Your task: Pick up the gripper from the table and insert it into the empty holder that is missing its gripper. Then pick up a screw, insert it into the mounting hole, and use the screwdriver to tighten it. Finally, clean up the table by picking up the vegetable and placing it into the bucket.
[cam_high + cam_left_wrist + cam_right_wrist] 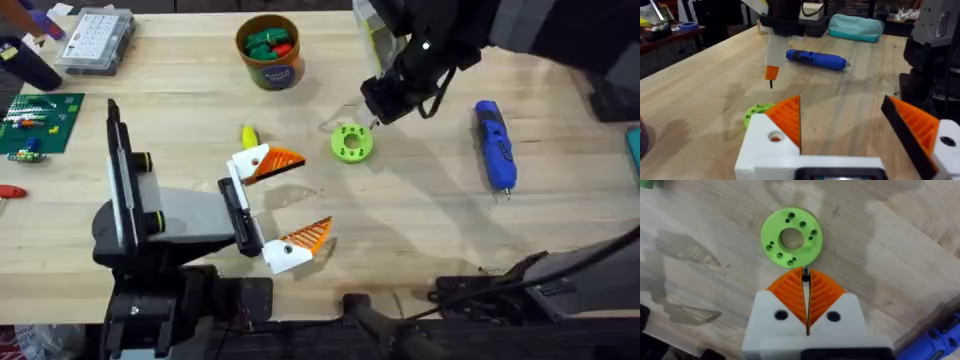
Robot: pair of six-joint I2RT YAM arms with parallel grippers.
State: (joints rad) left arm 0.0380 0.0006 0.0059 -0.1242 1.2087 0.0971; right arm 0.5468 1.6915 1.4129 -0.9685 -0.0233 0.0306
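My right gripper point(376, 117) point(805, 274) hangs just above a green disc point(351, 143) point(791, 236) that has a centre hole and several small holes. Its orange pads are shut on a small dark screw point(805, 276) point(771, 84), tip down, a little off the disc's rim. My left gripper point(292, 198) point(840, 107) is held well above the table left of the disc, open and holding nothing. The blue screwdriver point(495, 143) point(817, 59) lies flat on the right. The bucket point(268, 68) at the back holds green and red pieces. The task's gripper part and holder are on my left gripper.
A small yellow piece point(248, 135) lies beside my left gripper's far finger. A clear compartment box point(95, 40) and a green board point(40, 120) sit at the far left. A teal pouch point(855, 26) lies beyond the screwdriver.
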